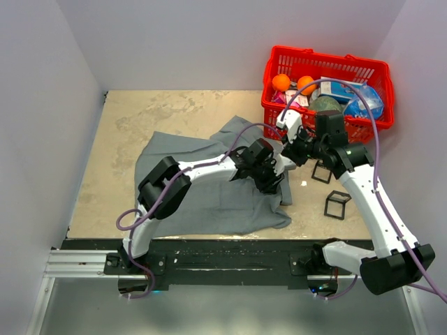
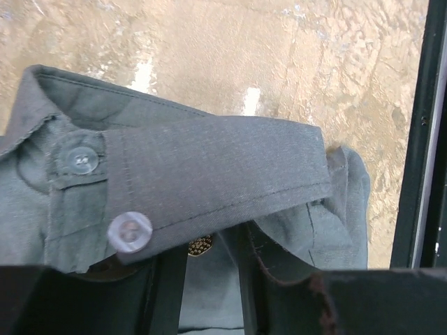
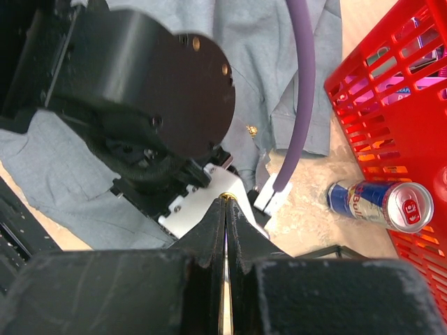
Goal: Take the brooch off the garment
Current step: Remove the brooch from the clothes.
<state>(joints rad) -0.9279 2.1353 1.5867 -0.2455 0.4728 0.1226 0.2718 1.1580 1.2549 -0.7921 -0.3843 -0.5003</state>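
The grey garment [image 1: 209,202] lies spread on the table. In the left wrist view its collar and button band [image 2: 209,167] fold across the frame, and a small gold studded brooch [image 2: 200,245] peeks out under the fold. My left gripper [image 2: 206,262] reaches under that fold with its fingers [image 2: 164,293] apart, grey cloth and the brooch between them. The brooch also shows as a gold speck [image 3: 251,130] on the garment [image 3: 63,181]. My right gripper [image 3: 225,202] is shut, with a thin gold sliver in the seam, close against the left arm's wrist. From above, left gripper [image 1: 272,180] and right gripper [image 1: 292,157] meet at the garment's right edge.
A red basket [image 1: 325,70] holding oranges and packets stands at the back right. A blue drink can [image 3: 380,204] lies on the table beside it. Two black wire frames [image 1: 337,204] stand right of the garment. White walls close in the table's sides and back.
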